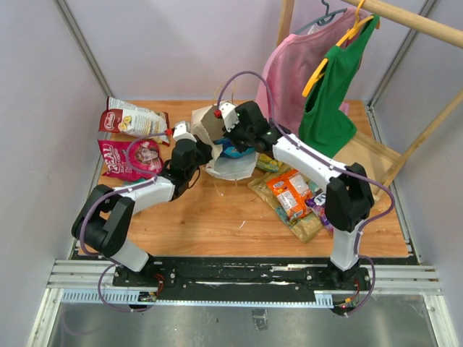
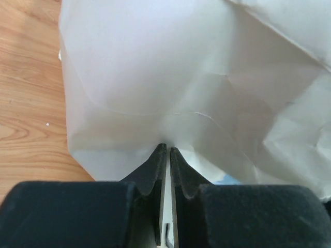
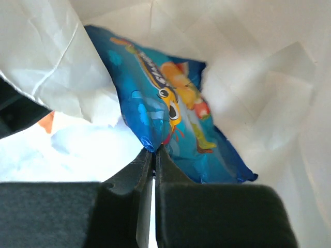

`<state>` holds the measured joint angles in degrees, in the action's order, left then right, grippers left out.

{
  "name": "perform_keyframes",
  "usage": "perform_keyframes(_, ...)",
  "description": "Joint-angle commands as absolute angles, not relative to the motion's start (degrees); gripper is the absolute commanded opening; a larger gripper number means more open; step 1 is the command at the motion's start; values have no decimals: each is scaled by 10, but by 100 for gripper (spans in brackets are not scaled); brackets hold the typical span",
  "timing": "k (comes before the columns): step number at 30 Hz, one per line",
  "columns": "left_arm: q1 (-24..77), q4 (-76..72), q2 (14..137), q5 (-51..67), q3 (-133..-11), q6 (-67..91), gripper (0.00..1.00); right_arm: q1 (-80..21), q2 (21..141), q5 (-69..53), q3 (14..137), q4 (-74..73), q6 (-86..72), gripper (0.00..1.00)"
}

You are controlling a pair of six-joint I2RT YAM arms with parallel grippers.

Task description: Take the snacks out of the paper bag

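Note:
The paper bag (image 1: 205, 123) lies on its side mid-table, its mouth toward the arms. My left gripper (image 1: 189, 153) is shut on the bag's pale wall (image 2: 181, 77), and its tips (image 2: 168, 149) pinch a fold of paper. My right gripper (image 1: 226, 137) reaches into the bag's mouth. In the right wrist view it (image 3: 154, 150) is shut on the lower edge of a blue snack packet (image 3: 170, 113) inside the bag. A bit of that blue packet (image 1: 233, 152) shows from above.
A red-white packet (image 1: 134, 119) and a magenta packet (image 1: 134, 159) lie to the left. Orange (image 1: 289, 191), tan (image 1: 305, 225), purple (image 1: 318, 202) and green (image 1: 269, 165) packets lie to the right. A pink shirt (image 1: 289, 79) and a green shirt (image 1: 333, 94) hang on a wooden rack at the back right.

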<state>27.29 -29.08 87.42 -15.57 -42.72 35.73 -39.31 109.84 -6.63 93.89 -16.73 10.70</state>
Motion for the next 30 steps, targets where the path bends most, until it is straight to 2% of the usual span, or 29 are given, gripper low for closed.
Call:
perform_keyframes(1,265,-289,892,-173,-445,339,12,-403,1011,-75,951,-157,86,1)
perform_keyframes(8,261,-288,917,-175,-464,333,12,-403,934,-124,937,-153,68,1)
perform_keyframes(15,237,-271,882,-161,-487,307,13,-404,843,-156,913,-151,63,1)
perform_keyframes(18,227,-252,850,-140,-500,287,19,-404,806,-177,904,-135,57,1)
perform_keyframes(20,224,-224,828,-118,-521,266,26,-404,789,-194,905,-126,53,1)
perform_keyframes(22,223,-189,813,-97,-544,245,49,-404,780,-212,912,-125,49,1)
perform_keyframes(25,222,-135,786,-76,-565,231,77,-404,767,-255,913,-122,31,1)
perform_keyframes(28,218,-81,755,-68,-567,219,91,-405,746,-278,891,-109,8,1)
perform_keyframes(30,213,-46,733,-64,-561,209,95,-406,724,-283,864,-95,-7,1)
